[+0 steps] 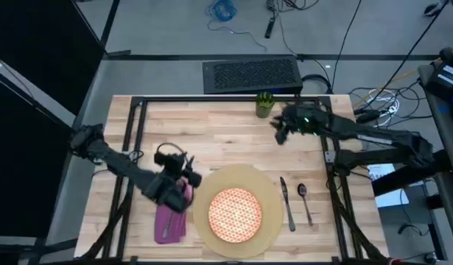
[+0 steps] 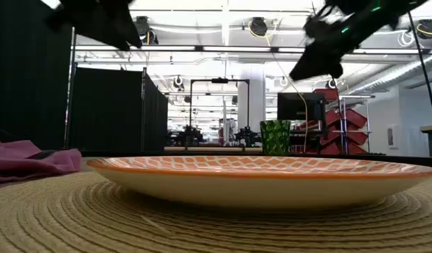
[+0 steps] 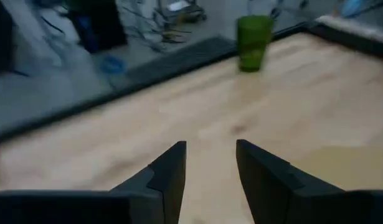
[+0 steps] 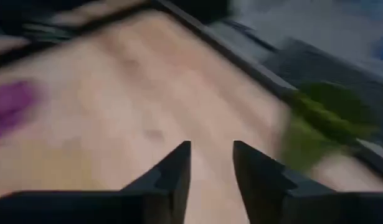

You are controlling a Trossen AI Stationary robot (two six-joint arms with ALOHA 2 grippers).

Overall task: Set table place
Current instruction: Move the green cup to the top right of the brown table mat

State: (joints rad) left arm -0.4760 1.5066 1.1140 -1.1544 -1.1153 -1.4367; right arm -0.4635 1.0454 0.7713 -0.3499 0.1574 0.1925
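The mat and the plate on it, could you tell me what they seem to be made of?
The mat looks like woven natural fibre, tan and matte: the low view shows coiled ribbed rings. The plate looks like glazed ceramic, though melamine is possible: a smooth cream underside with a soft sheen and an orange-and-white lattice pattern on top.

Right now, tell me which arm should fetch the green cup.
Right. Its claw hangs near the green cup at the table's far edge; the left claw is over the purple napkin, farther away.
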